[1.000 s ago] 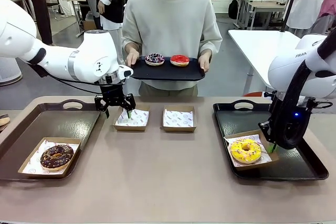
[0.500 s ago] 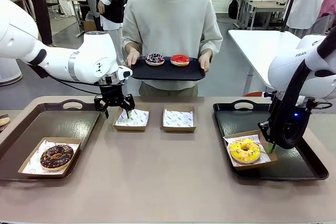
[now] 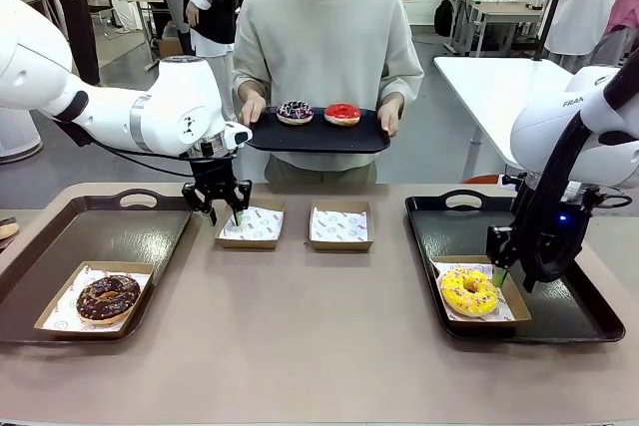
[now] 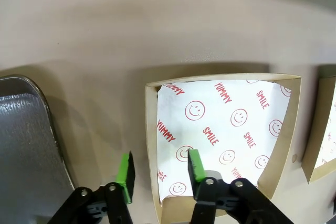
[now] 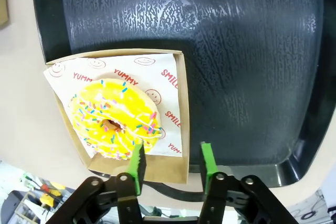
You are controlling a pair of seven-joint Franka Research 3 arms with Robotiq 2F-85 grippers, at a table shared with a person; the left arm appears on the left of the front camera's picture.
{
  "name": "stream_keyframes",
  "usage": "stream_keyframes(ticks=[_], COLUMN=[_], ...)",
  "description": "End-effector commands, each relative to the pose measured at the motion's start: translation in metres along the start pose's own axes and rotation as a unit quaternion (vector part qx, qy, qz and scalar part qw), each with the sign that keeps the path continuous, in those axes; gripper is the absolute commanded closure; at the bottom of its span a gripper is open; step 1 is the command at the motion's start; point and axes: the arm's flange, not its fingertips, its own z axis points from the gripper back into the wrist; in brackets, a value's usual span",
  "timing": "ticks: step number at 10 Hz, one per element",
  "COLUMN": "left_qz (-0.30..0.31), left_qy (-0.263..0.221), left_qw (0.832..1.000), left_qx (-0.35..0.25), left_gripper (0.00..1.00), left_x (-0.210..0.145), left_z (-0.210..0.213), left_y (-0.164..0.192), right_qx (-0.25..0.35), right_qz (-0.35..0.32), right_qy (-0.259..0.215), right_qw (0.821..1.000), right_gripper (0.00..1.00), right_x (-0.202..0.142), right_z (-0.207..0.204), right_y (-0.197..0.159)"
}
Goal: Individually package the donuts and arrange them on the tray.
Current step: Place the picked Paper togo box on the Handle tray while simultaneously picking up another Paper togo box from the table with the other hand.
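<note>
Your right pincer [image 5: 172,153] has just sprung open, freeing the carton [image 5: 182,103] wall that now stands loose between its pads; the yellow donut [image 5: 114,120] sits boxed near the right tray's [image 5: 236,51] front left corner, one package delivered; your left pincer [image 4: 160,161], jaws apart and empty, straddles the empty carton's [image 4: 293,119] wall toward the bench's [image 4: 157,24] far edge; the dark donut [image 3: 295,112] and red donut [image 3: 341,114] wait on the person's tray [image 3: 318,139].

Yellow sprinkled donut [image 5: 113,119], chocolate-brown sprinkled donut [image 3: 108,297], glossy red donut [image 3: 341,114], white liner [image 4: 226,124] printed with red smileys.
</note>
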Motion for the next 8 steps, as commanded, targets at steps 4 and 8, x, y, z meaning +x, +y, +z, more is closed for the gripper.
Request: stream_keyframes(ticks=[4,8], left_qz=[0.02,0.027], left_qy=[0.008,0.006], left_qw=[1.0,1.0], left_qx=[0.006,0.009], left_gripper=[1.0,1.0], left_x=[0.008,0.01], left_z=[-0.001,0.0], left_y=[-0.002,-0.003], right_qx=[0.035,0.065], right_qz=[0.006,0.015], right_qy=[-0.007,-0.019], right_qw=[0.999,0.998], right_gripper=[0.0,0.0], right_x=[-0.003,-0.012], right_z=[0.003,0.019], right_y=[-0.006,-0.018])
